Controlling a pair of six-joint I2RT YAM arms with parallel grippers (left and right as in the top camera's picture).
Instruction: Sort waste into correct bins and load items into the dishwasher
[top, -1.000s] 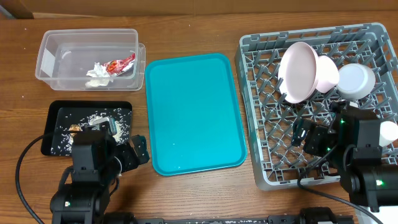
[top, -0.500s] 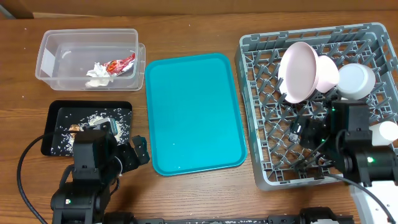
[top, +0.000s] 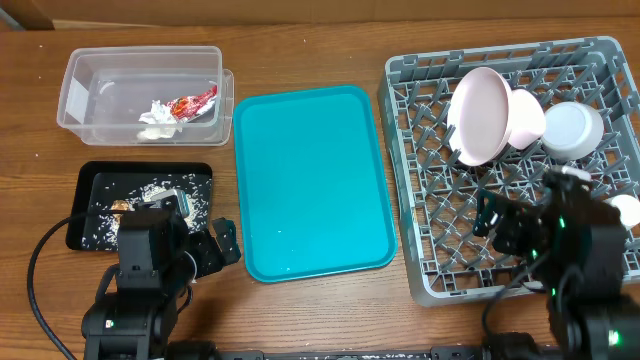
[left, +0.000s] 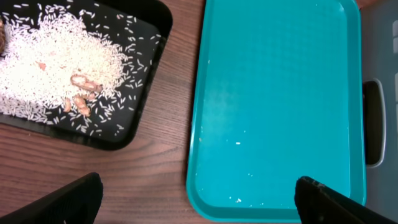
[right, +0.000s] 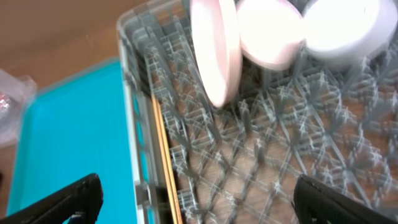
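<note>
Left claw (left: 199, 196) hangs by the counter's (top: 320, 45) front-left corner, spread wide, empty — right claw (right: 198, 196), also wide and empty, tilts over the dish rack (top: 397, 160).

Brown wood-grain bench (top: 300, 45). Plain teal rectangular plastic serving tray (top: 312, 180). Grey square plastic dish rack (top: 398, 190), lattice grid, holds pale pink round plates (top: 478, 115). Shallow black rectangular tray (left: 149, 25) speckled with loose white rice grains (left: 43, 68).

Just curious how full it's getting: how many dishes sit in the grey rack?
4: a pink plate standing on edge, a pink bowl beside it, a white bowl, and a white piece at the right edge, partly hidden.
</note>
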